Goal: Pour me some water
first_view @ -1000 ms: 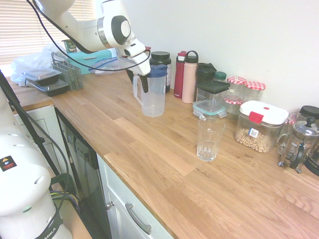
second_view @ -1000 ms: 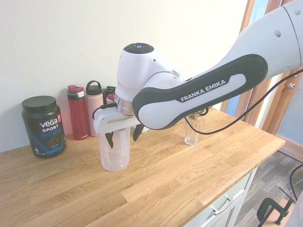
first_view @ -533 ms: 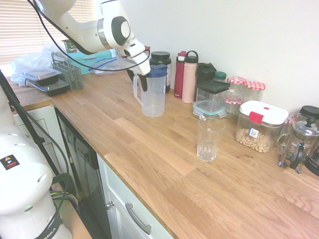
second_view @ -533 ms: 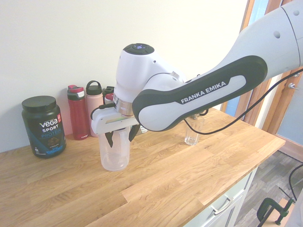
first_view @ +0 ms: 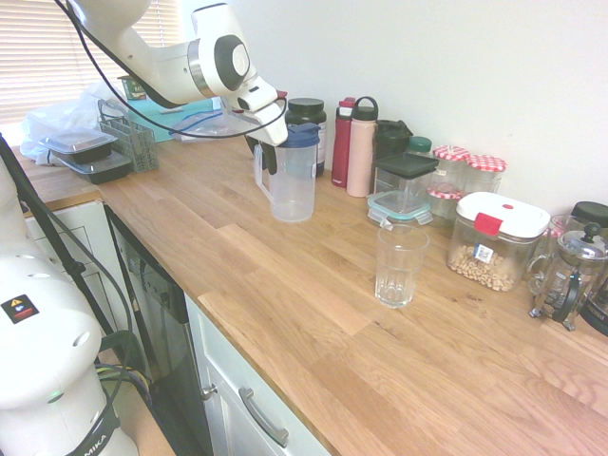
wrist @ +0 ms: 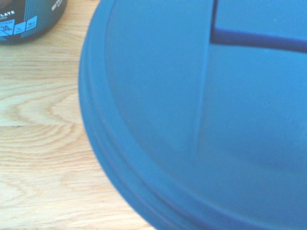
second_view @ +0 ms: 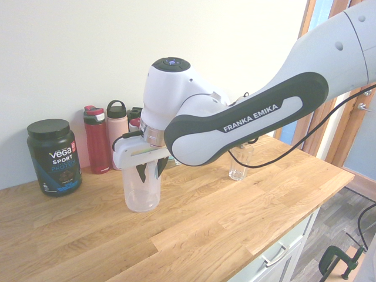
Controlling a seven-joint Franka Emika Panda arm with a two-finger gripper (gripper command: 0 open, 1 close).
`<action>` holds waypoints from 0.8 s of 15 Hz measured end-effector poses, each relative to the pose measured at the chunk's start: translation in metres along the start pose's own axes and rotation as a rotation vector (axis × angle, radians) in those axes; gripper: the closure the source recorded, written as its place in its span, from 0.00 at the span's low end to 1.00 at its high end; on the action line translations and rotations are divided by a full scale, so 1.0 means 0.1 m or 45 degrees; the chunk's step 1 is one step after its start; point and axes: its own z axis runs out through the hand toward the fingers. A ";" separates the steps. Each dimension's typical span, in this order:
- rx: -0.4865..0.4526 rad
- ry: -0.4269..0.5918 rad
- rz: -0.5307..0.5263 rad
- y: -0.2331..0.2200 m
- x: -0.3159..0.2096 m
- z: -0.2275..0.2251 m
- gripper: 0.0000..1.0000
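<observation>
A clear plastic pitcher (first_view: 293, 185) with a blue lid (wrist: 201, 120) stands upright on the wooden counter (first_view: 285, 285), its handle facing the arm. My gripper (first_view: 269, 157) reaches down at the pitcher's (second_view: 141, 194) top, and the fingers have drawn in to a narrow stance on the handle. In the second exterior view the gripper (second_view: 149, 172) covers the pitcher's upper part. An empty ribbed glass (first_view: 399, 266) stands apart on the counter, nearer the front edge; it also shows behind the arm as a glass (second_view: 239, 167). I cannot tell whether the pitcher holds water.
A black protein tub (first_view: 306, 119), a red bottle (first_view: 342, 142) and a pink bottle (first_view: 361, 147) line the wall behind the pitcher. Further along stand jars, a lidded food container (first_view: 494, 237) and a French press (first_view: 570, 275). A cutlery basket (first_view: 128, 138) sits at the far end.
The fingers have drawn together from a wide stance to a narrow one around the pitcher's handle. The pitcher and the glass have not moved.
</observation>
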 end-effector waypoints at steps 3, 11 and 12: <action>0.003 0.008 -0.019 -0.01 -0.04 0.00 1.00; 0.063 0.030 -0.043 0.26 -0.12 -0.30 1.00; 0.087 0.050 -0.054 0.35 -0.14 -0.45 1.00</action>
